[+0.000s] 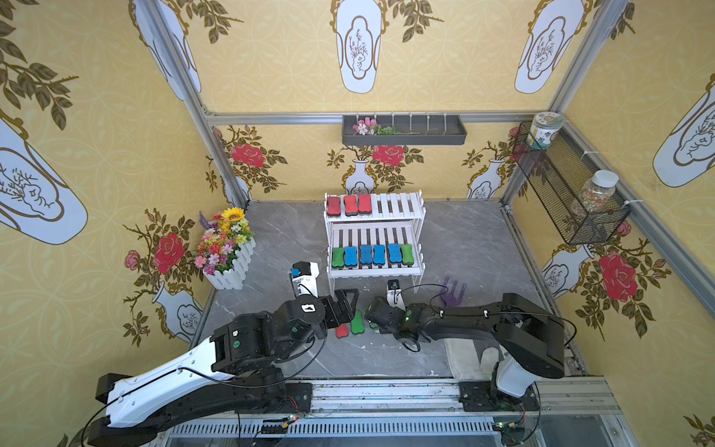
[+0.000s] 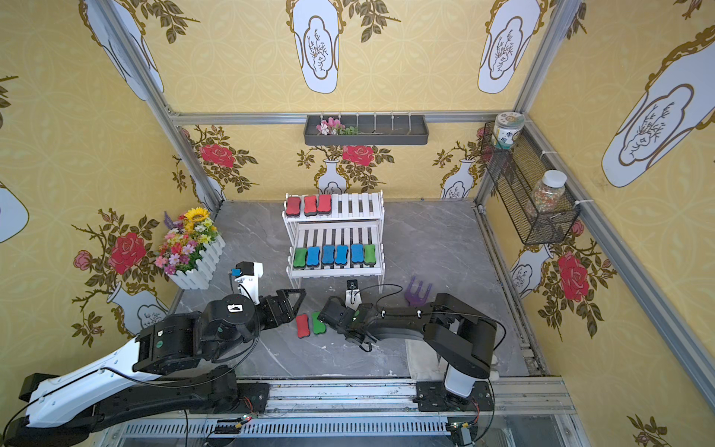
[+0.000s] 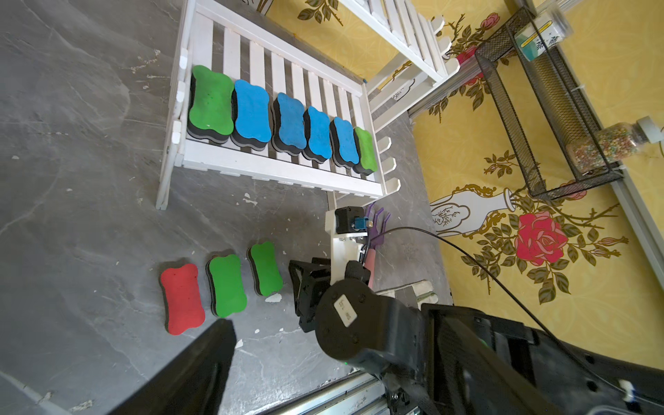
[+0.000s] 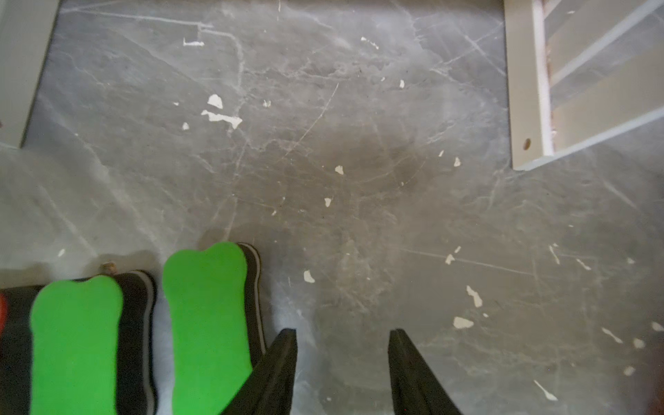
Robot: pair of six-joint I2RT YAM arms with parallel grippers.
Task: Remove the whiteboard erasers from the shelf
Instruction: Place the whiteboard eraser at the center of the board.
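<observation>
The white shelf (image 1: pixel 390 273) holds three red whiteboard erasers (image 1: pixel 350 205) on its upper tier. A row of green and blue erasers (image 1: pixel 371 254) sits on the lower tier, also in the left wrist view (image 3: pixel 287 122). On the table in front lie a red eraser (image 3: pixel 181 298) and two green ones (image 3: pixel 227 285) (image 3: pixel 266 267). My left gripper (image 1: pixel 345 305) hovers open just left of them, one finger (image 3: pixel 212 352) showing. My right gripper (image 4: pixel 343 332) is open and empty, right beside the nearer green eraser (image 4: pixel 208 316).
A flower box (image 1: pixel 226 251) stands at the left. A purple fork-like tool (image 1: pixel 453 294) lies right of the shelf. A dark wall tray (image 1: pixel 404 131) and a wire basket (image 1: pixel 568 193) with jars hang on the walls. A white cloth (image 1: pixel 472 360) lies under the right arm.
</observation>
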